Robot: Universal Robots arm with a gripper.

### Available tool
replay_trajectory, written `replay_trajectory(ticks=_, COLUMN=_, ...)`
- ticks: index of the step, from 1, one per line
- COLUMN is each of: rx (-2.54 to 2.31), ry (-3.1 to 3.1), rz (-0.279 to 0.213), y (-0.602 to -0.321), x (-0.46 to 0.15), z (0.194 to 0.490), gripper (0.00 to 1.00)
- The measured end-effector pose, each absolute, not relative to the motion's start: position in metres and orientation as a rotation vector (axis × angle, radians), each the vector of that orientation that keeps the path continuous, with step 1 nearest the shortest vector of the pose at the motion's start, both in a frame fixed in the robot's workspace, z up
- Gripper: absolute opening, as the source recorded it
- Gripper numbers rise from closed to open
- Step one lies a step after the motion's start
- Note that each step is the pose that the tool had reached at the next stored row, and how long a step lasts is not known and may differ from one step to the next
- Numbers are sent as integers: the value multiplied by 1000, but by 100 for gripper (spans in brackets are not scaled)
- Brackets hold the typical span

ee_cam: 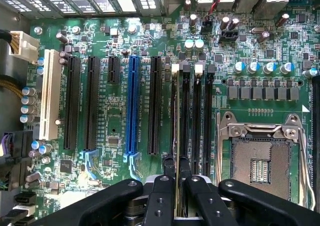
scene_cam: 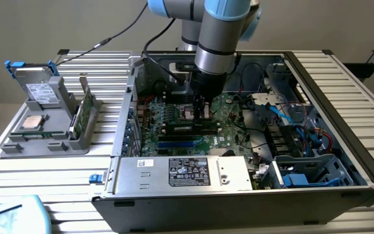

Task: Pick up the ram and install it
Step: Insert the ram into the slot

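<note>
My gripper (ee_cam: pixel 177 170) is shut on the ram (ee_cam: pixel 177 116), which appears edge-on as a thin green strip between the two black fingers (ee_cam: pixel 165 196). The strip runs along the memory slots (ee_cam: pixel 195 121), lined up with the slot nearest the black expansion slots. I cannot tell whether it is seated in that slot. From outside, the arm reaches straight down into the open computer case (scene_cam: pixel 362 161), and the gripper (scene_cam: pixel 203 111) stands over the green motherboard (scene_cam: pixel 174 141) beside the processor socket.
The empty processor socket (ee_cam: pixel 260 161) lies right beside the memory slots. A blue expansion slot (ee_cam: pixel 132 106) and several black ones lie on the other side. The silver power supply (scene_cam: pixel 187 170) and loose cables (scene_cam: pixel 291 122) crowd the case. A grey holder (scene_cam: pixel 44 144) with a drive and a green card stands outside the case at the exterior view's left.
</note>
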State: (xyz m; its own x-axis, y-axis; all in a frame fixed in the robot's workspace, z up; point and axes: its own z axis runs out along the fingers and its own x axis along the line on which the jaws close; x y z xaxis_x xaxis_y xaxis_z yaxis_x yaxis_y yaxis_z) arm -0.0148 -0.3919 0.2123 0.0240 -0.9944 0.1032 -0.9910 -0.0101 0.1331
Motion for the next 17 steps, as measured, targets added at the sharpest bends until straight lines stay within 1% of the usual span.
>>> replay_trajectory(ticks=16, rx=2116, ry=-2083, rz=-24, y=-392, x=-15, z=211, gripper=14)
replay_trajectory(ticks=17, rx=2116, ry=-2083, rz=-24, y=-392, x=-15, z=211, gripper=15)
